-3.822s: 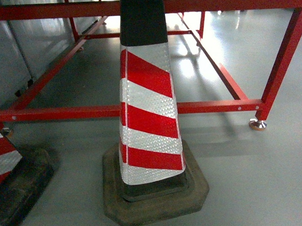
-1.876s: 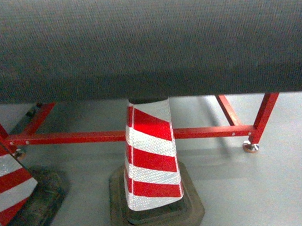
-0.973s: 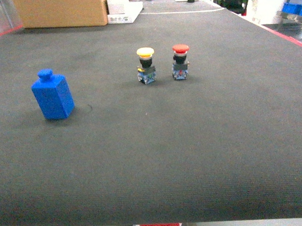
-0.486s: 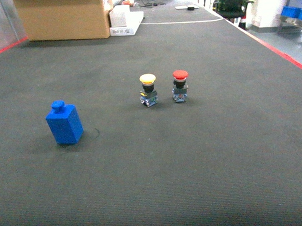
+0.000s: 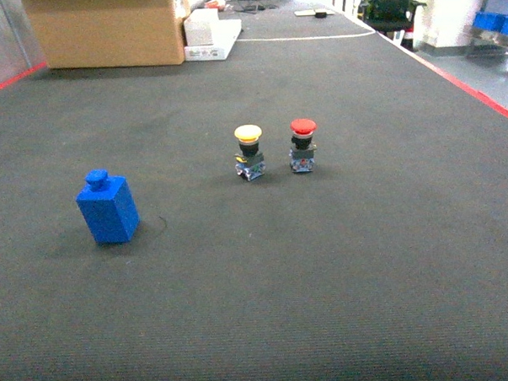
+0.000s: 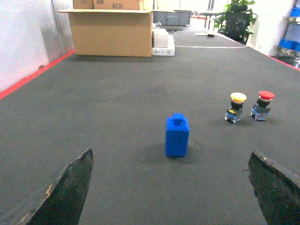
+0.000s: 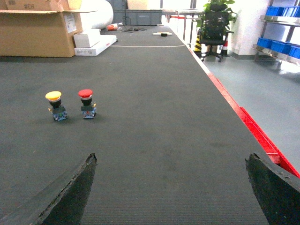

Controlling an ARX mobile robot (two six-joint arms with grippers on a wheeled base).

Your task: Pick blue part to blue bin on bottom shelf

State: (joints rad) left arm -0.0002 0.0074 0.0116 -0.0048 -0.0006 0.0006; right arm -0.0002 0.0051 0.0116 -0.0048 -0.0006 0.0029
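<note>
The blue part (image 5: 108, 208) is a small dark blue block with a knob on top. It stands upright on the dark mat at the left. In the left wrist view the blue part (image 6: 177, 136) is straight ahead of my left gripper (image 6: 171, 159), which is open, well short of it and holding nothing. My right gripper (image 7: 171, 156) is open over bare mat, also holding nothing. Neither gripper shows in the head view. The blue bin and the bottom shelf are out of view.
A yellow push button (image 5: 249, 153) and a red push button (image 5: 303, 144) stand side by side mid-table. A cardboard box (image 5: 104, 28) and white boxes (image 5: 206, 30) sit at the far end. The table's red edge (image 7: 262, 140) runs along the right. Blue containers (image 7: 281, 46) sit on a distant rack.
The head view has risen from the floor, past a red-and-white cone and the red frame, to the table top. In the last half second the scene barely shifts.
</note>
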